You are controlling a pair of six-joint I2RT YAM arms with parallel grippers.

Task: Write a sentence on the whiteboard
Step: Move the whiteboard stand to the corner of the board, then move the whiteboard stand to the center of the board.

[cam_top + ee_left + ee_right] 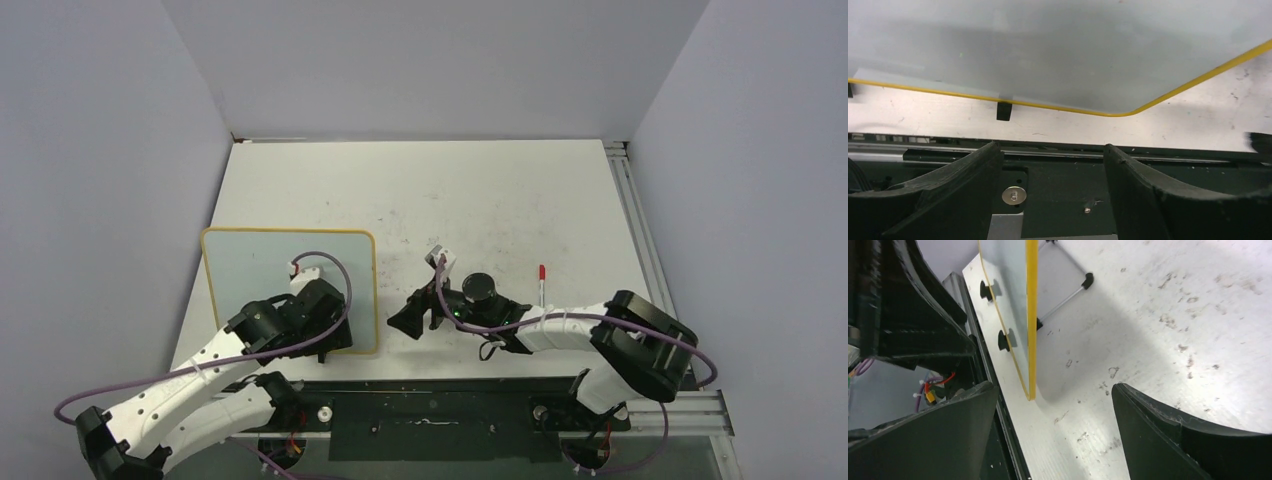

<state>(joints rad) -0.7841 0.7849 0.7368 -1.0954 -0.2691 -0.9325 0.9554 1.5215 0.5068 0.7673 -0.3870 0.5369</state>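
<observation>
Nothing of the writing is done, as far as the views show. The whiteboard (pixel 250 265) lies on the surface (pixel 480 190) with its pale face bare wherever it is visible, though the left arm covers its near right part in the top view. No words show on the stretch the left wrist camera sees either.

What looks like a marker (pixel 541 285), a thin white stick with a red tip, lies on the surface well to the right of the board, untouched. By my reading the whole job is left: fetch the marker, uncap it, write.

The left claw (pixel 1048 155) hangs over the board's near right corner, fingers apart with nothing between them; the board's yellow near edge and a black clip foot (pixel 1004 111) lie just beyond its tips. The right claw (pixel 1055 390) sits just off the board's right edge, also spread and empty, pointing at that edge with the marker behind it.
</observation>
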